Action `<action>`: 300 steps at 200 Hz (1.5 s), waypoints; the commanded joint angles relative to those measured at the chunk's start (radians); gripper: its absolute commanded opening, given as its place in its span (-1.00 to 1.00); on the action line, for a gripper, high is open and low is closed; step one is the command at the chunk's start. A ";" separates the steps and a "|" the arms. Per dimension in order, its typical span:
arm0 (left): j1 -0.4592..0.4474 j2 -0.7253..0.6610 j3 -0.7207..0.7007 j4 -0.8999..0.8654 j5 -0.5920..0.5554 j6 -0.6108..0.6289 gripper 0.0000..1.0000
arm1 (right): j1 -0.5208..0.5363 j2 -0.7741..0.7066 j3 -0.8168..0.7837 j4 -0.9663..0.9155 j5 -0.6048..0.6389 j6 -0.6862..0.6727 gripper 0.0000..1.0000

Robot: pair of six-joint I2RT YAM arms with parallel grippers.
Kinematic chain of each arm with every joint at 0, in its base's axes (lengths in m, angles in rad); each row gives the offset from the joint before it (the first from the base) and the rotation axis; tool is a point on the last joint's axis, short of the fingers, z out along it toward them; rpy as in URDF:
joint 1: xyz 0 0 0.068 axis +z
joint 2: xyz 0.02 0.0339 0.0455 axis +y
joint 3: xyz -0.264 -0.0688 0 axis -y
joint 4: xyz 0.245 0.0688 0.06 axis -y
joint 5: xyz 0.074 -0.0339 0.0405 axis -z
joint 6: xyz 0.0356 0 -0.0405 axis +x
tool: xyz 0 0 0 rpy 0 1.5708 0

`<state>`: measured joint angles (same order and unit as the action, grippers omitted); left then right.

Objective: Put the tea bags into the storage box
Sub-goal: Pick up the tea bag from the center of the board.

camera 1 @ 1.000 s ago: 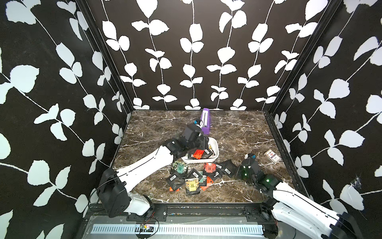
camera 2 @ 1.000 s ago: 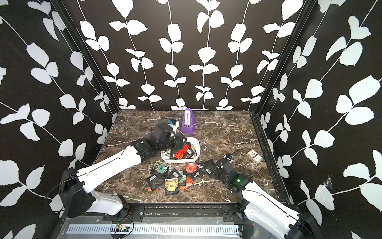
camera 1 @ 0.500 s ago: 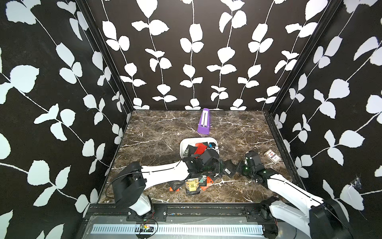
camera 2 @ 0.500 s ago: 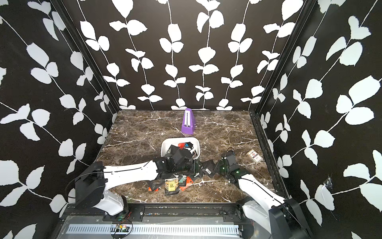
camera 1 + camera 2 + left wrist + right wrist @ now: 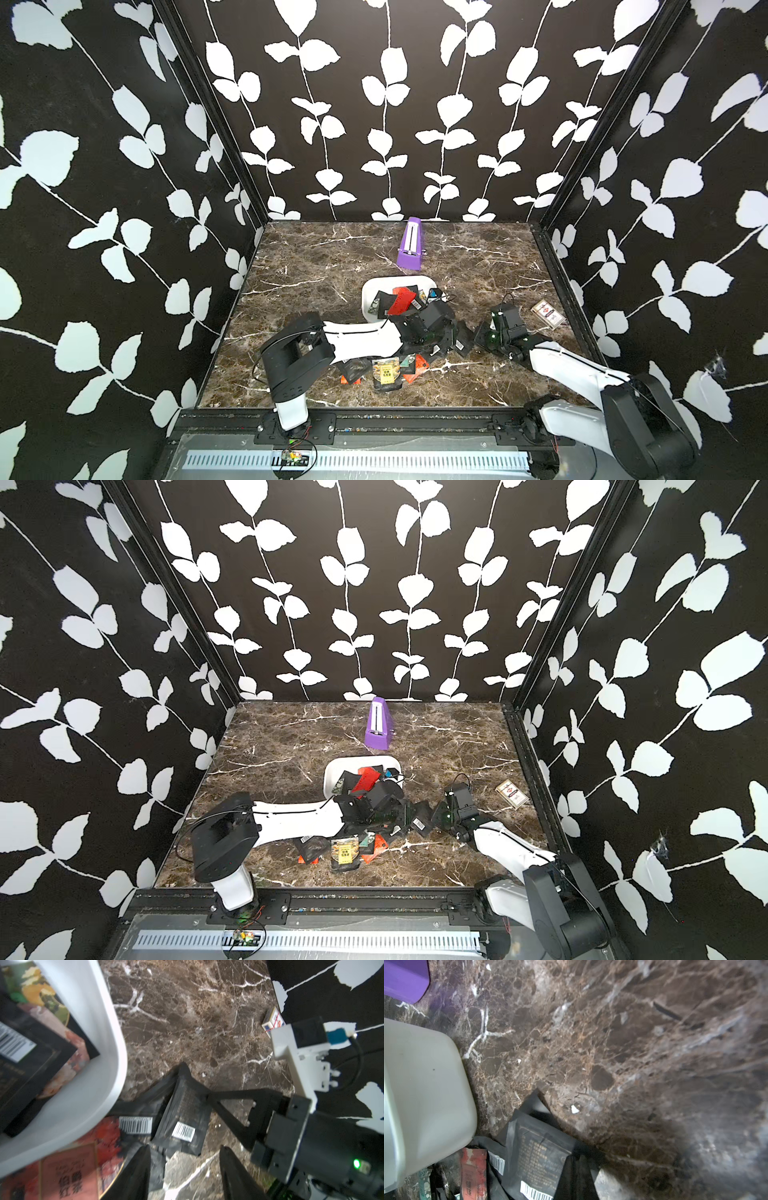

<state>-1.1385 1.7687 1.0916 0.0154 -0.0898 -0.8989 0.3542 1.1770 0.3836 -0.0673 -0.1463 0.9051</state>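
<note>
The white storage box [image 5: 368,297] sits mid-table and holds several tea bags, among them a red one [image 5: 401,301]. More tea bags [image 5: 386,370] lie in a loose pile in front of it. My left gripper [image 5: 185,1148] hovers low beside the box's wall [image 5: 93,1043], open, with bare marble between its fingers. Just ahead of it lies a black tea bag [image 5: 182,1118] with a barcode label. My right gripper [image 5: 576,1157] is shut on that bag's far corner, and its fingers [image 5: 226,1105] also show in the left wrist view. In both top views the two grippers [image 5: 444,338] [image 5: 432,816] meet right of the pile.
A purple wedge [image 5: 410,245] with a white stripe stands behind the box. A flat card pack [image 5: 547,311] lies near the right wall. Black walls with white leaves enclose the brown marble table [image 5: 316,266] on three sides.
My left arm has swung from over the box down to the pile's right side. My right gripper has moved down and shut on the black tea bag.
</note>
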 commanded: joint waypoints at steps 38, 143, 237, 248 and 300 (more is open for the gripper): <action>-0.006 0.051 0.045 0.021 -0.015 -0.011 -0.05 | -0.008 -0.006 0.010 -0.017 0.039 -0.036 -1.00; -0.010 0.121 0.070 0.009 -0.011 -0.018 -0.11 | -0.008 -0.014 -0.027 -0.037 0.047 -0.040 -1.00; -0.018 0.136 0.045 -0.018 -0.017 -0.031 -0.12 | -0.007 -0.022 -0.047 -0.036 0.047 -0.037 -1.00; -0.018 0.139 0.043 -0.019 -0.019 -0.035 -0.12 | -0.008 -0.019 -0.047 -0.036 0.048 -0.038 -1.00; -0.024 0.156 0.044 -0.023 -0.011 -0.038 -0.14 | -0.008 -0.018 -0.057 -0.026 0.046 -0.037 -1.00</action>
<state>-1.1561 1.9205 1.1381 0.0177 -0.0944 -0.9287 0.3523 1.1587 0.3607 -0.0845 -0.1116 0.8783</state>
